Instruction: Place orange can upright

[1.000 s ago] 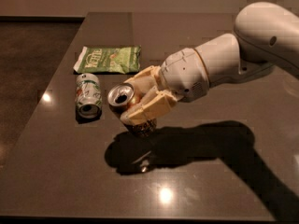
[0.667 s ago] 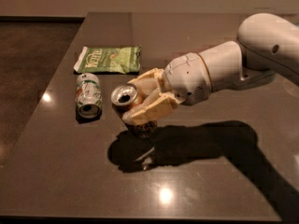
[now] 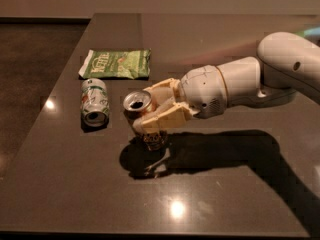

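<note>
Clamping the orange can [image 3: 137,103] in the hand [image 3: 151,112] near the middle of the worktop [image 3: 225,199]; leaning its long axis, silver top tipping left, base pointing down, touching or almost touching the worktop.

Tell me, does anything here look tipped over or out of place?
The white and green can lies on its side on the table, beside the green bag. The orange can, held in the gripper above mid-table, leans, not upright. Nothing is spilled.
</note>
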Robot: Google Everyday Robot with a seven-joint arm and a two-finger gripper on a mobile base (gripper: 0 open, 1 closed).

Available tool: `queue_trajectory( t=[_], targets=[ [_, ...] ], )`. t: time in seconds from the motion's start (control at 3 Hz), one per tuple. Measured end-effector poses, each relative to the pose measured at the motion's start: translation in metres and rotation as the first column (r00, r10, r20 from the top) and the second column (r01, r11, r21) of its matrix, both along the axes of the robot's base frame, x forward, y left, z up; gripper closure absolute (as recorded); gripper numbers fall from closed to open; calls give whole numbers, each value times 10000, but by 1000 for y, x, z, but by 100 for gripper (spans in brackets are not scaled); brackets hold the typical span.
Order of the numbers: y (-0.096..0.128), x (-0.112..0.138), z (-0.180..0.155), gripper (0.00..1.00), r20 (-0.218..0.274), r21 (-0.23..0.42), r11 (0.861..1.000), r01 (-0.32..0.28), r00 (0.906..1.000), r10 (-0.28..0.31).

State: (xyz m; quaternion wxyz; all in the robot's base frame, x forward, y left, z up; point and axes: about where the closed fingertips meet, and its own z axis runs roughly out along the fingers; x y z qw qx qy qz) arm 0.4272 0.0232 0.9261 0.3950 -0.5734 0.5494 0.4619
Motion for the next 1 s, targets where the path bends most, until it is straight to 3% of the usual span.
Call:
queue_trajectory(
  t=[0.67,1.0],
  targets=[
    [-2,1,-8,100,-580,740,9971,150,9983,-107],
    [-2,0,-9,82,-500,1056,9944,-17,9987,70]
  ],
)
